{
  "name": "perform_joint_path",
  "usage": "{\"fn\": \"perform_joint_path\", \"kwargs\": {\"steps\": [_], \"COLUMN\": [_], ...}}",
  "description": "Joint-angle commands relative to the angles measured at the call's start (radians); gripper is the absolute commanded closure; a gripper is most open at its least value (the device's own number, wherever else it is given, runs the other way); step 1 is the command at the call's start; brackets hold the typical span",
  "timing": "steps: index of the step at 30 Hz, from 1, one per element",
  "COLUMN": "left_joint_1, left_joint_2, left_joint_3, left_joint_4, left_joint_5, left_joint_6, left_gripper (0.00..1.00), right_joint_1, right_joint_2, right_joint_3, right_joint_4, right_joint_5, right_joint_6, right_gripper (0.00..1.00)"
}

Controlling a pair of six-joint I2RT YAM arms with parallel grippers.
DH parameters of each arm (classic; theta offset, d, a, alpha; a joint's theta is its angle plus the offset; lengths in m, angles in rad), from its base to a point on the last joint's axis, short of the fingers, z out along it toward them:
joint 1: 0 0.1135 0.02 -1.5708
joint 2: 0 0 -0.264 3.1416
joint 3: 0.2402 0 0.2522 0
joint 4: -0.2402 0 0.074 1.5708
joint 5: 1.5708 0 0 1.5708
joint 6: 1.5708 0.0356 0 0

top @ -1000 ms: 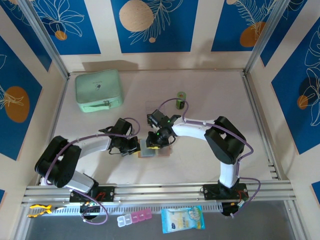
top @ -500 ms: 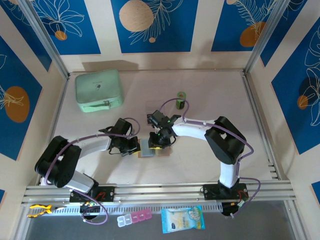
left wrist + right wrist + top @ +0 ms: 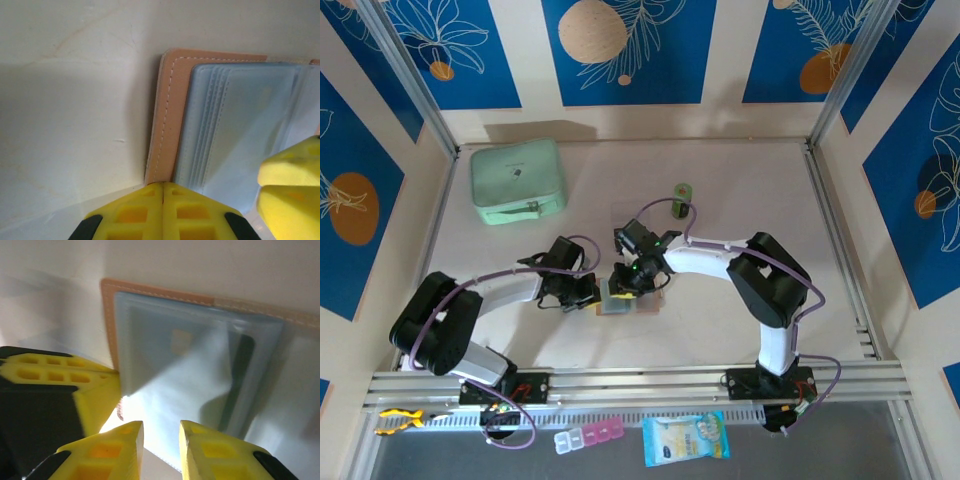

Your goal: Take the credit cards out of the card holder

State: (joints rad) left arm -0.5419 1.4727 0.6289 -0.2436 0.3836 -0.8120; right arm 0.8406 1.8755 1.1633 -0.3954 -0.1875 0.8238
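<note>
The tan card holder (image 3: 628, 304) lies open on the table between both grippers. My left gripper (image 3: 163, 184) is shut, its tips pressed on the holder's tan edge (image 3: 167, 115) beside the grey pockets (image 3: 240, 125). My right gripper (image 3: 161, 427) hovers open just over the pockets (image 3: 165, 390), nothing clamped between its fingers (image 3: 210, 440). The credit cards stay inside the pockets; a dark strip (image 3: 241, 370) and a small tan square (image 3: 182, 340) show through the plastic. In the top view the left gripper (image 3: 592, 294) and right gripper (image 3: 624, 282) nearly touch.
A mint-green zip case (image 3: 517, 180) sits at the back left and a small green cylinder (image 3: 682, 194) behind the right arm. A pill box (image 3: 588, 437) and a blue packet (image 3: 685, 438) lie in front of the rail (image 3: 640, 385).
The right gripper has edged slightly left over the open holder. The left gripper has stayed shut on the holder's edge.
</note>
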Motion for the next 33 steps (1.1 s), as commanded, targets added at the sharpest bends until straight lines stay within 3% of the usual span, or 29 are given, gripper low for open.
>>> {"fn": "perform_joint_path", "kwargs": {"steps": [1, 33], "left_joint_1": [-0.006, -0.009], "left_joint_2": [-0.016, -0.122], "left_joint_3": [-0.019, 0.051], "left_joint_4": [-0.032, -0.07], "left_joint_5": [-0.023, -0.013], "left_joint_6": [0.013, -0.014], "left_gripper": [0.98, 0.93], "right_joint_1": [-0.01, -0.044], "right_joint_2": [0.016, -0.033], "right_joint_3": [0.012, -0.067], "right_joint_4": [-0.065, -0.043], "right_joint_5": [0.014, -0.007], "right_joint_6": [0.018, -0.006], "right_gripper": [0.74, 0.75]}}
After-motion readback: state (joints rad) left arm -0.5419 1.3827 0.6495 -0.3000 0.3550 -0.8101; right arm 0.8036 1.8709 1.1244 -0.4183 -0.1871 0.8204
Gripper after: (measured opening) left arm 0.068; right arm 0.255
